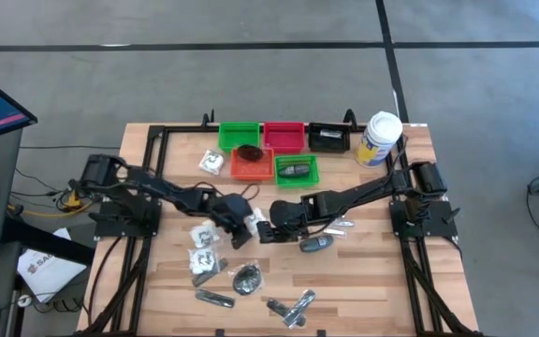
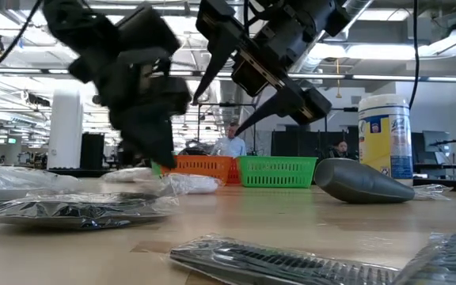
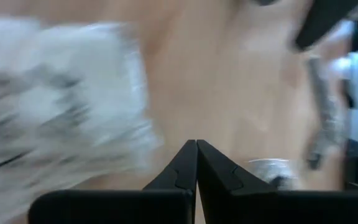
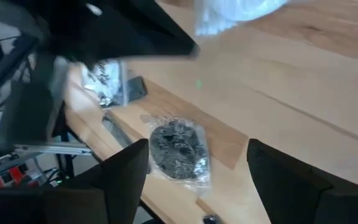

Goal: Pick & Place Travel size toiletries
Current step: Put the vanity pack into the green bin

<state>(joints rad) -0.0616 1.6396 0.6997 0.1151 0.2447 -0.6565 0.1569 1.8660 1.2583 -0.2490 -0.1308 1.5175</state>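
Both grippers at mid-surface [image 1: 363,281], toiletries scattered around them.
Left gripper [image 3: 196,155]: jaws pressed together, empty, beside clear packet [image 1: 204,234]. Right gripper [image 4: 197,171]: jaws spread above bare table.

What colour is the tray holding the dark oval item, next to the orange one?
Green, clearest in the high view.
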